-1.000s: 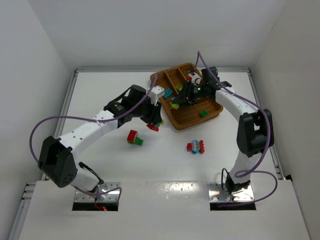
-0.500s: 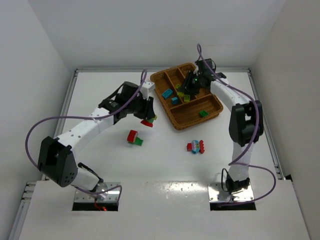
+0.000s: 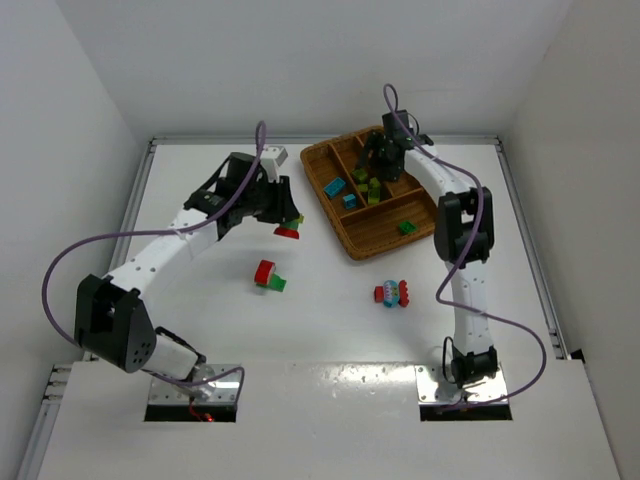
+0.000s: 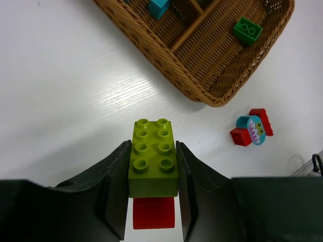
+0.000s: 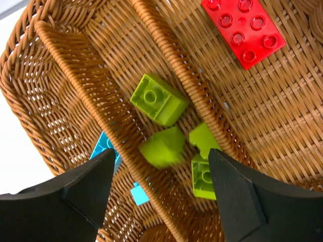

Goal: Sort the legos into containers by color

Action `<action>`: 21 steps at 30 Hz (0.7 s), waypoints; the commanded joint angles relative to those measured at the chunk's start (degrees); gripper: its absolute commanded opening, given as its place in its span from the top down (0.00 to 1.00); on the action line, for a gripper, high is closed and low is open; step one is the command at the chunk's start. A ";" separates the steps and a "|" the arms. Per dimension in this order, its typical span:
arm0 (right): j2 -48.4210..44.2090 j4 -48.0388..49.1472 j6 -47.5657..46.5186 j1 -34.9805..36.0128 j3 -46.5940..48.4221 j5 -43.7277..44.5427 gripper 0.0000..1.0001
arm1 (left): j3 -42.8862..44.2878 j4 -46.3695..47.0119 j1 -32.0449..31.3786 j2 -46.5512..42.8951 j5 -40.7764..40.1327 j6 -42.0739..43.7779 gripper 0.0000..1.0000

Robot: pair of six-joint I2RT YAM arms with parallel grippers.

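Observation:
My left gripper is shut on a yellow-green lego with a red lego stuck under it, held above the table left of the wicker tray. My right gripper hangs open over the tray's containers, above a long section with four yellow-green legos; the one beneath the jaws is blurred. A red lego lies in the neighbouring section, cyan legos in the other. A dark green lego lies in the near section.
On the table a red and green clump lies left of centre. A red and cyan clump lies in front of the tray. White walls close in the table on three sides.
My right gripper has moved to the far part of the tray and opened, letting go of a yellow-green lego. My left arm has swung left and back with its clump.

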 commanded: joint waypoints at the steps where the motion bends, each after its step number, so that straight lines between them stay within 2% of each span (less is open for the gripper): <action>1: -6.37 1.01 -0.38 0.04 -0.06 -0.11 0.27 | 2.53 2.73 2.12 -2.13 3.02 -3.58 1.00; 3: -11.37 3.29 -0.91 0.04 -5.58 -1.50 0.35 | 2.01 3.26 2.83 -2.13 3.55 -4.82 1.00; 5: -21.09 9.08 -1.70 0.04 -17.35 -5.36 0.38 | 2.00 3.79 4.05 -2.13 2.68 -7.09 1.00; 6: -24.55 11.19 -2.40 0.04 -25.48 -7.03 0.38 | 2.00 3.79 4.06 -2.13 0.85 -8.15 1.00; 9: -36.25 17.88 -3.02 2.49 -39.30 -14.59 0.37 | 2.00 3.79 4.67 -2.13 -1.01 -12.46 1.00; 11: -41.08 21.39 -3.81 6.53 -44.79 -17.67 0.32 | 2.00 3.79 5.19 -1.52 -1.63 -15.44 1.00; 12: -45.37 21.93 -4.33 8.28 -48.64 -16.47 0.30 | 2.00 3.27 5.20 -1.51 -2.50 -16.33 1.00; 13: -47.33 23.41 -4.34 11.78 -50.24 -15.67 0.28 | 2.00 3.26 5.20 -1.51 -3.29 -17.03 1.00; 15: -51.02 25.61 -1.80 14.44 -53.84 -15.66 0.26 | 2.00 2.74 5.20 -1.51 -5.05 -19.76 1.00; 16: -51.74 27.98 1.60 16.89 -54.65 -15.66 0.24 | 1.48 2.74 4.59 -2.03 -6.10 -20.64 1.00; 19: -52.27 30.10 4.10 20.68 -55.18 -12.51 0.24 | 1.47 2.74 4.06 -3.26 -8.40 -23.02 1.00; 21: -51.05 32.03 3.84 23.67 -53.78 -11.44 0.19 | 2.00 2.22 4.06 -3.27 -7.53 -23.02 1.00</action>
